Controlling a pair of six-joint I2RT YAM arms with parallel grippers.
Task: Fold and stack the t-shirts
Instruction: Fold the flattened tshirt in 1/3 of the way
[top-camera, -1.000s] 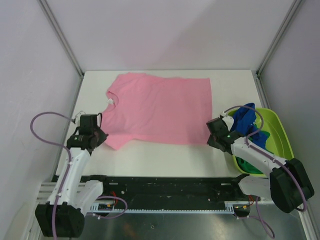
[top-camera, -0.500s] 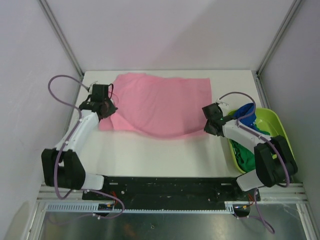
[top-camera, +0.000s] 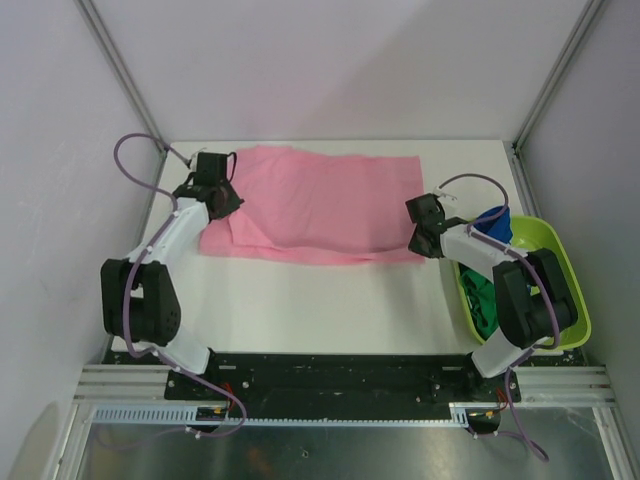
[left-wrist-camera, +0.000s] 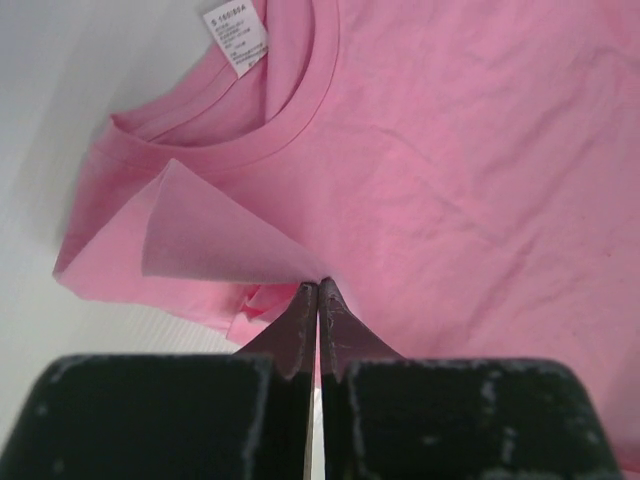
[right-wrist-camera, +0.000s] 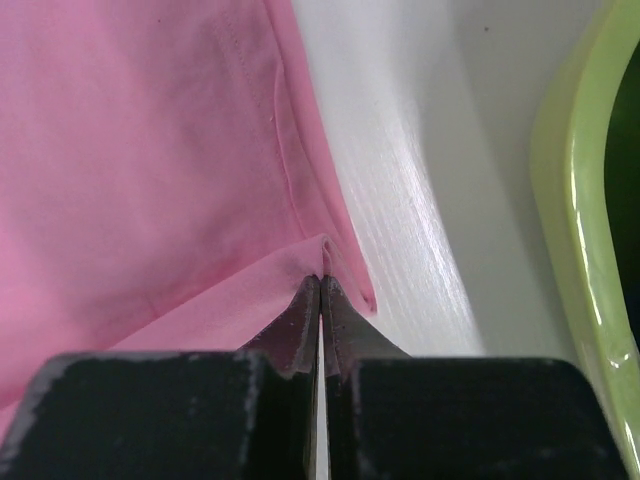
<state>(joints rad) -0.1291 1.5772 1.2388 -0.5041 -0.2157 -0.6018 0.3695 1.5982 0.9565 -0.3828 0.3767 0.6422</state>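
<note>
Folded farther back, the light pink fabric t-shirt (top-camera: 320, 205) is pinched by the left gripper (left-wrist-camera: 318, 292) and the right gripper (right-wrist-camera: 321, 284); the edges should be matched.

A flat white rectangular bench (top-camera: 330, 300) fills the middle of the top view. Plain pale lilac-grey wall panels (top-camera: 330, 70) close it in at the back and on both sides, joined by slim silver metal corner posts (top-camera: 122, 75) slanting in from the upper corners. Along the lower edge runs a black mounting rail (top-camera: 330, 375), then a silver aluminium beam (top-camera: 330, 412), then a dull grey metal sheet (top-camera: 350, 450). The light is soft and even.
</note>
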